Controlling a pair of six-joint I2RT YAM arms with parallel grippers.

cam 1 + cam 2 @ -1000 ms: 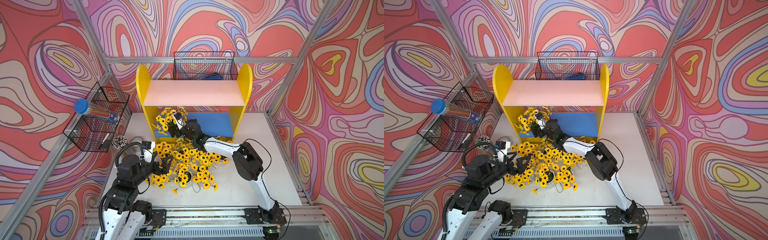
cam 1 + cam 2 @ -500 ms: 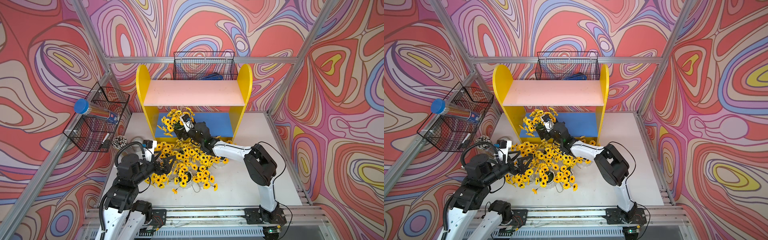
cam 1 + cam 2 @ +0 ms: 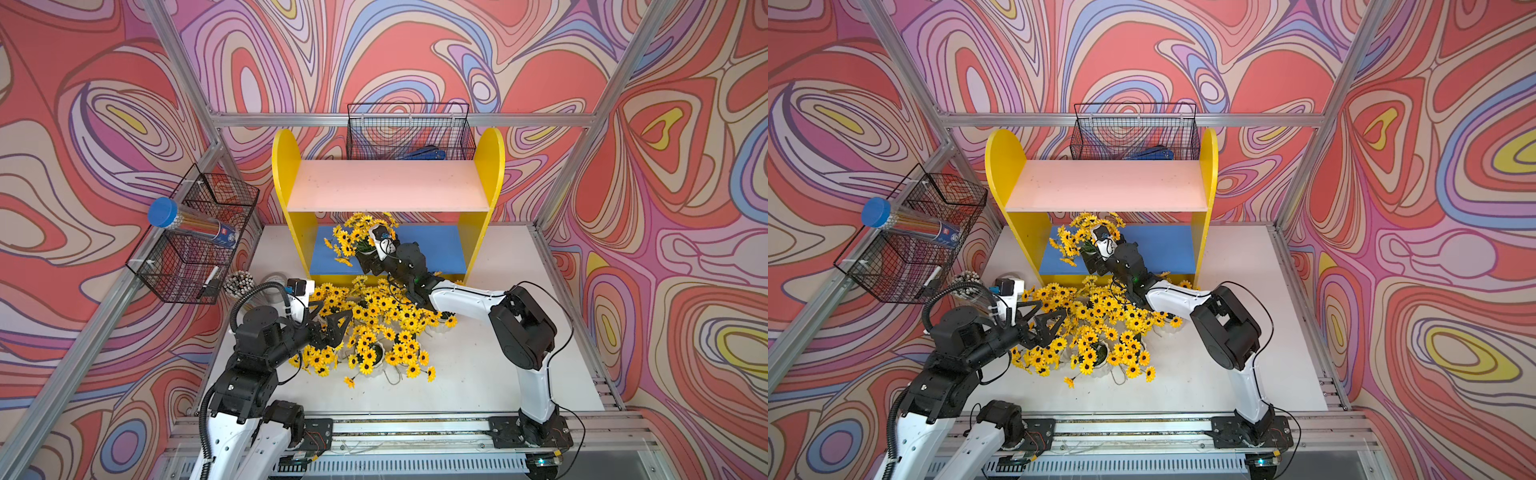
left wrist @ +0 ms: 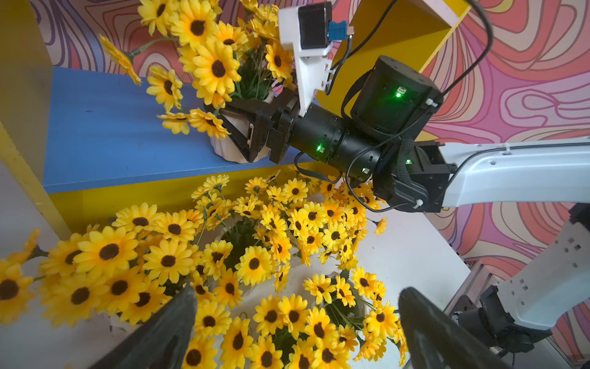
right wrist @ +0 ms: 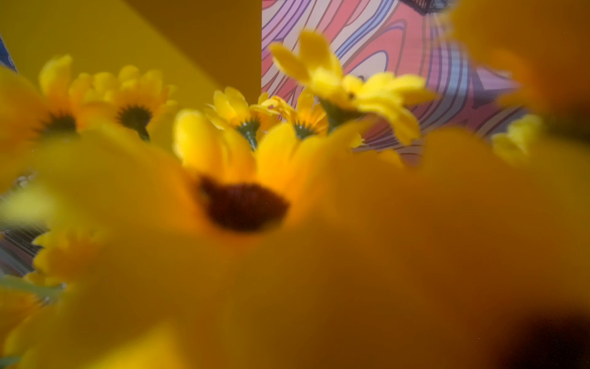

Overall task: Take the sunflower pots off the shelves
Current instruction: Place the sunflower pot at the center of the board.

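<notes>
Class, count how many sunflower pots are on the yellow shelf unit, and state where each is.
1. The sunflower pot is at the blue lower board's front edge, gripped by the right pincer. The pink upper board holds none; the blue board's back is partly hidden.

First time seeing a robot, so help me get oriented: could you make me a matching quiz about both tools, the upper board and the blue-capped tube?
1. left tool
2. right tool
3. upper board
4. blue-capped tube

A. lying in a wire basket
B. pale pink
C. closed on a white pot at the blue board
D. open over sunflowers on the table

Pairs: 1-D, 2-C, 3-B, 4-A
</notes>
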